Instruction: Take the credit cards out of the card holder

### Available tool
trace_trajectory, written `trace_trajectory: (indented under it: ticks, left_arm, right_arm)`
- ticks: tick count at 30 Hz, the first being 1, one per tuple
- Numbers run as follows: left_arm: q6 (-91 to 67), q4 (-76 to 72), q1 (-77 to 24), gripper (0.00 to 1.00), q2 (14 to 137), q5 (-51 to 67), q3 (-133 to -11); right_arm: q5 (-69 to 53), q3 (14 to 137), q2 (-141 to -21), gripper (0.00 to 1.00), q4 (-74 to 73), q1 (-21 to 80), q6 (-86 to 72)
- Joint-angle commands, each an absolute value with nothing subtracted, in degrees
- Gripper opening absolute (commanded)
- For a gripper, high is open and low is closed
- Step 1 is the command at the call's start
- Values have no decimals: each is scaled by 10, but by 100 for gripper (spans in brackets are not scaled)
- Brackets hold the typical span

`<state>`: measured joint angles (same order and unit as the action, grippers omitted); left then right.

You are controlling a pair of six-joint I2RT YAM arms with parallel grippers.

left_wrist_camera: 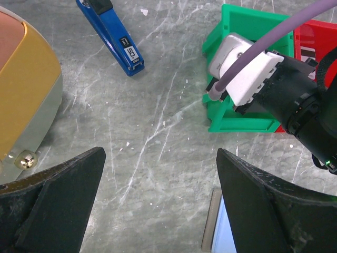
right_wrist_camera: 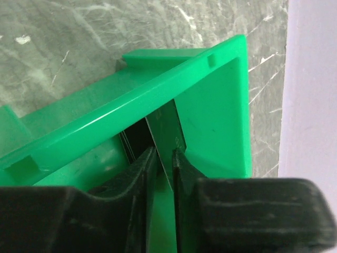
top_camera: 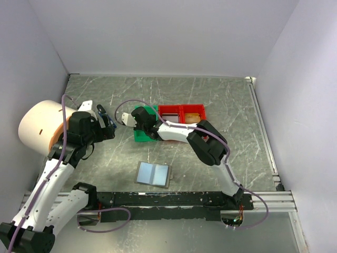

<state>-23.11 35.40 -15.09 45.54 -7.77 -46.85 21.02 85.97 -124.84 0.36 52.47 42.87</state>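
The card holder point(top_camera: 153, 174) lies open and flat on the table near the arms' bases, showing two pale blue-grey panels; its edge point(left_wrist_camera: 212, 226) shows beside my left gripper's right finger. My left gripper point(top_camera: 108, 126) point(left_wrist_camera: 160, 158) hovers wide open over bare table, holding nothing. My right gripper point(top_camera: 141, 124) point(right_wrist_camera: 164, 156) reaches down into the green tray point(top_camera: 139, 138) point(right_wrist_camera: 221, 105). A dark credit card point(right_wrist_camera: 167, 132) stands on edge between its fingers. The jaws are slightly parted, with a thin gap beside the card.
Two red trays point(top_camera: 169, 112) point(top_camera: 193, 112) adjoin the green tray point(left_wrist_camera: 247, 125) on its right. A blue-and-black gadget point(left_wrist_camera: 117, 41) lies to the left. A large cream cylinder point(top_camera: 38, 126) point(left_wrist_camera: 26, 89) stands at the far left. White walls enclose the table.
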Motion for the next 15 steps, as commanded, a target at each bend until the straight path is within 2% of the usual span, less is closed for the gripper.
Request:
trace_trajectory:
  ticks: [1, 10, 15]
  left_arm:
    - [-224, 339, -148, 99, 448, -87, -469]
    - [-223, 341, -148, 99, 451, -83, -470]
    - [-222, 339, -148, 99, 452, -80, -469]
  right_arm:
    - [187, 862, -1239, 24, -26, 518, 412]
    - [182, 857, -1199, 26, -36, 514, 381]
    - [188, 832, -1116, 27, -4, 514, 261]
